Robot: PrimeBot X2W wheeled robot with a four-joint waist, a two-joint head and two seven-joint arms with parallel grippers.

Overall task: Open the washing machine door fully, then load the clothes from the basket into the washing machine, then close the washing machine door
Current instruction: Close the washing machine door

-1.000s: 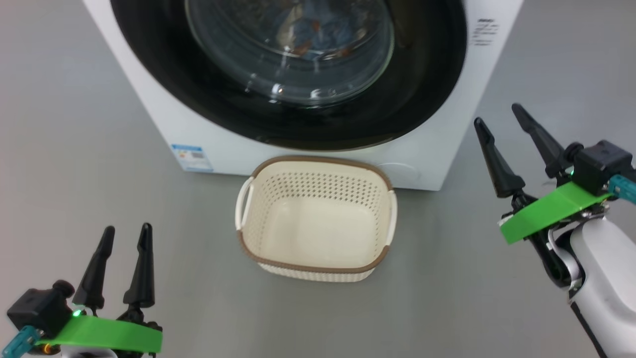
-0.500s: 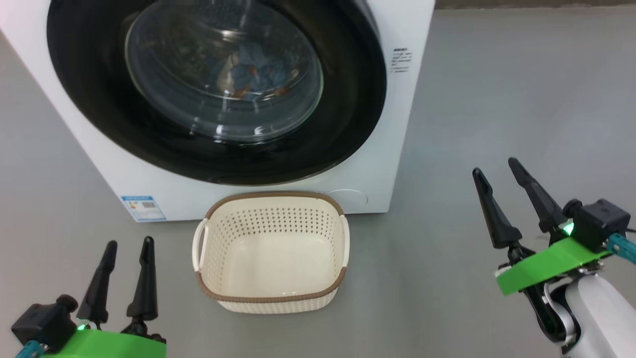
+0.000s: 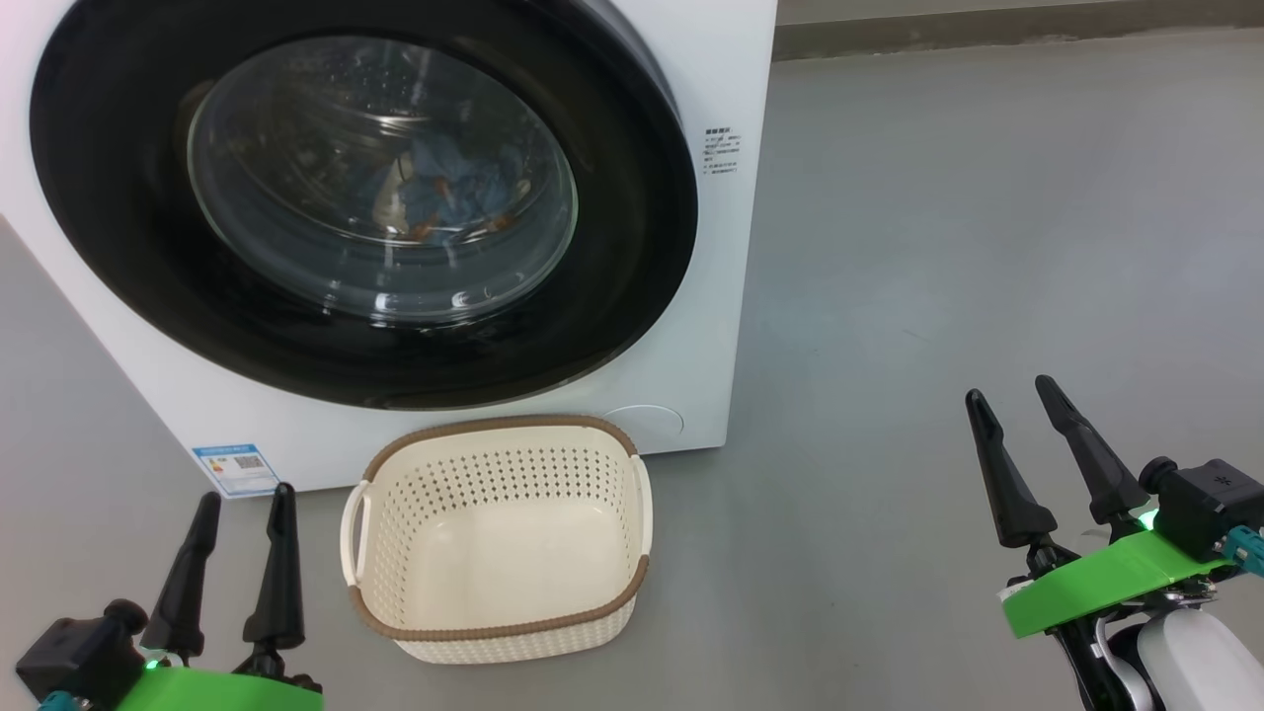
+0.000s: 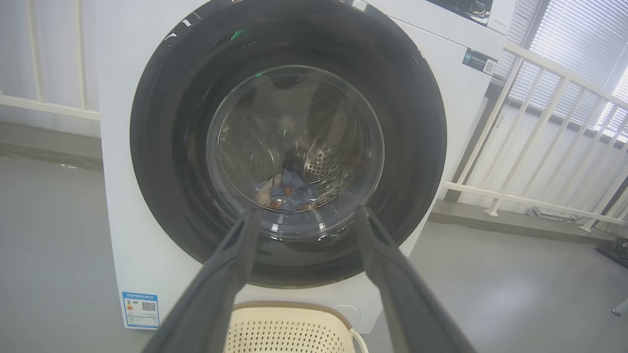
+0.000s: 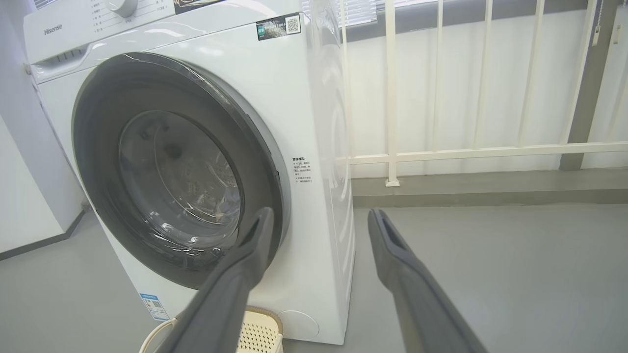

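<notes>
Found door shut on washer; blue clothes, apparently, behind murky glass. Noted basket empty, just before washer. Saw left gripper, right gripper splayed, gripping nothing: probably nothing left to do.

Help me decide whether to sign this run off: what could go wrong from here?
The washing machine door looks closed over the clothes, but whether it latched cannot be seen; it may spring open. The empty basket sits on the floor before the washing machine, ahead of the open left tool and right tool; rolling forward could knock it.
</notes>
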